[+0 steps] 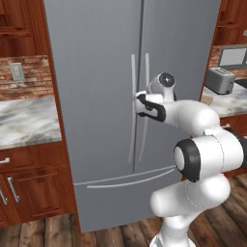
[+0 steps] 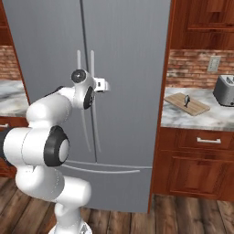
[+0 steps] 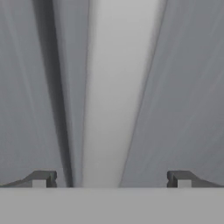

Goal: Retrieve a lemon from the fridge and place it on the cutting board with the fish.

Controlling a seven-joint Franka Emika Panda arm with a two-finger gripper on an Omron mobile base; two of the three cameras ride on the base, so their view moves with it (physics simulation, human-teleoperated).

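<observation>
Straight ahead of the jaws, a long silver door handle [image 3: 111,94] runs lengthwise between the two fingertips [image 3: 41,178], its axis vertical on the fridge [image 1: 96,72]. The gripper [image 3: 111,179] is spread wide, holding nothing, with the handle centred in the gap but not yet pinched. Both doors look closed, so the lemon is presumably hidden inside. Well off to the jaws' right, on the bench [image 2: 215,119], the cutting board [image 2: 194,107] carries the fish [image 2: 186,99], with a toaster [image 2: 225,90] beyond.
</observation>
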